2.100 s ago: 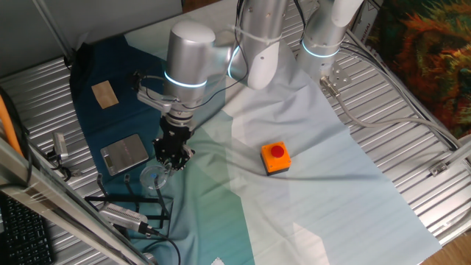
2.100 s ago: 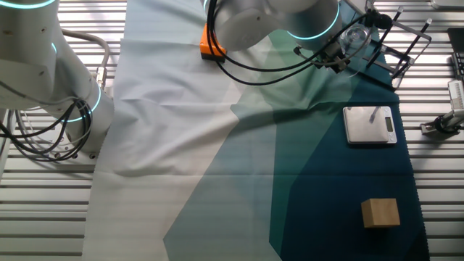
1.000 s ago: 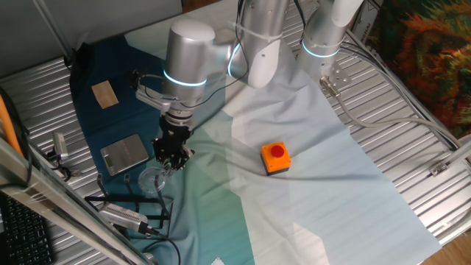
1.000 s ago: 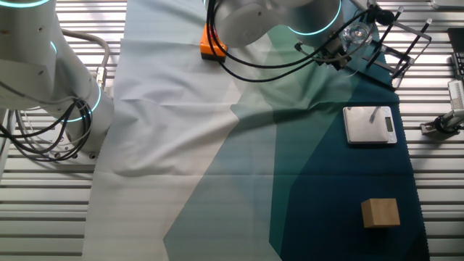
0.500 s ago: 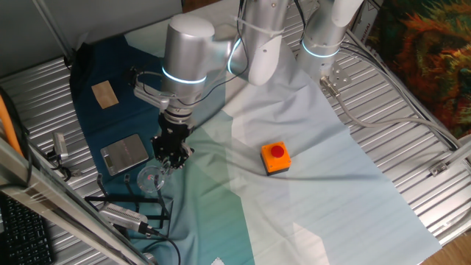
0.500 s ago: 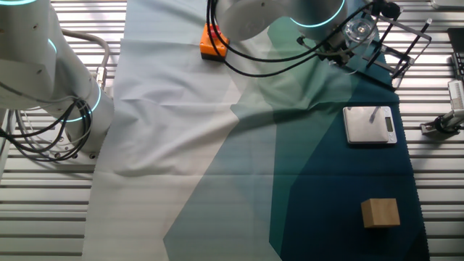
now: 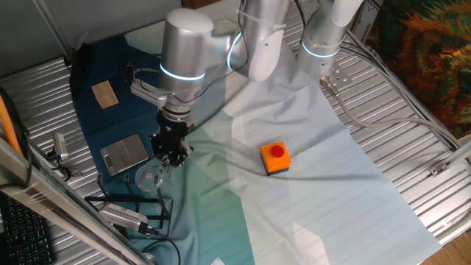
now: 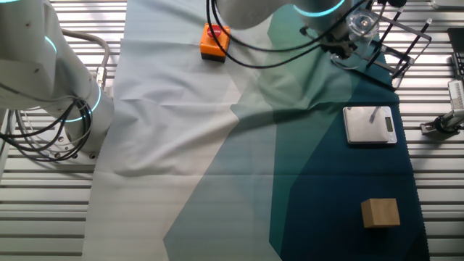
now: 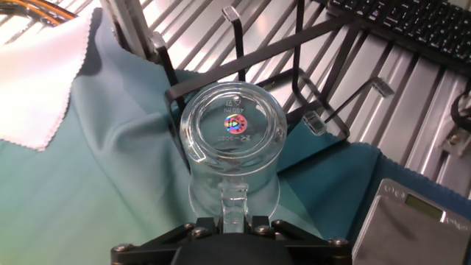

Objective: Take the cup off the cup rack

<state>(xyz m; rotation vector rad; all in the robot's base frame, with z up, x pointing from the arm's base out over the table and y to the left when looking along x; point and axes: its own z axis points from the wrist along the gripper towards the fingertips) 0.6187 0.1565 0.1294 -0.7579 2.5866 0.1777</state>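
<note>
Bench (image 7: 412, 199) covered by draped cloth (image 7: 309, 184); orange button box (image 7: 275, 157) sat mid-cloth, grey scale (image 7: 125, 153) at 9 o'clock of the tool.

Cup rack (image 9: 309, 81) lay at the bench edge, wire prongs upright, at 12 to 2 o'clock of the cup in the hand view.

Cup (image 9: 233, 132) hung clamped by its handle, base toward the camera, sticker visible through the glass. Looked clear of the nearest prongs, just beside the rack rather than on it; contact with the wire behind it impossible to rule out from these views.

Tool (image 9: 234, 213) closed on the cup handle, narrow gap, clear handle pinched between the pads. Same grip seen from both fixed views (image 7: 168, 157), cup (image 7: 151, 177) beside the fingers.

Step judged: withdrawal from the rack, mostly done. Best done with a slow retreat toward 6 o'clock in the hand view, away from the prongs, no wrist roll, clamp kept firm. Thin handle grip on smooth glass, so swing or slip likely under a jerk. Then down onto open cloth.
</note>
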